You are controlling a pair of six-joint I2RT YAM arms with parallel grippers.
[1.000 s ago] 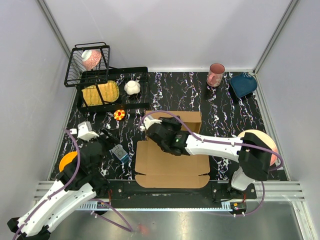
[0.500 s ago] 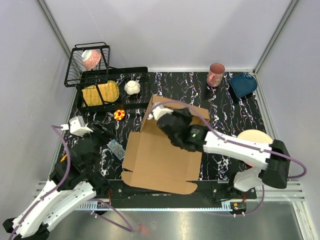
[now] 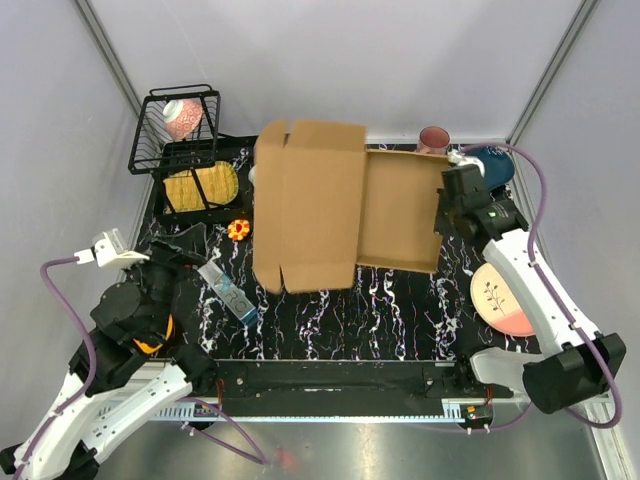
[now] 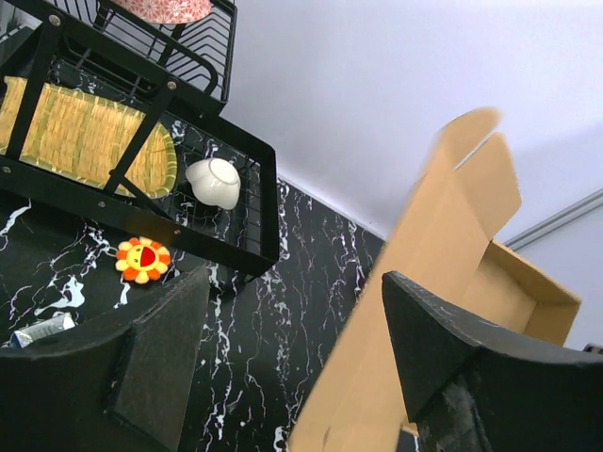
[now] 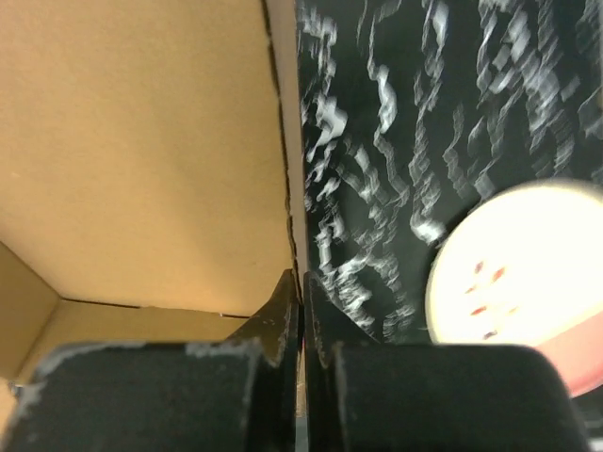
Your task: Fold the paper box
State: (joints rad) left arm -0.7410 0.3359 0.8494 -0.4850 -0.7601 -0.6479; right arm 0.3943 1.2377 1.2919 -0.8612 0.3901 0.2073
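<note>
Plain brown corrugated cardboard box [image 3: 310,205], partly open, hangs over the black marbled table's [image 3: 400,310] far middle, right gripper [image 3: 445,205] clamped on its right edge; left gripper [image 3: 195,245], near left, gapes empty. Likely light, stiff, hinging at creases (best pinched along panel edges).

Brown corrugated paper box [image 3: 340,205] lifted off table, partly folded, flaps hanging.

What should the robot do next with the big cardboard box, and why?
Probably bring the left gripper over to the paper box and steady its wide flap. The right gripper is shut on the box's thin right-hand wall. The box looks tilted up with that flap hanging free, and the left gripper is open and holds nothing.
</note>
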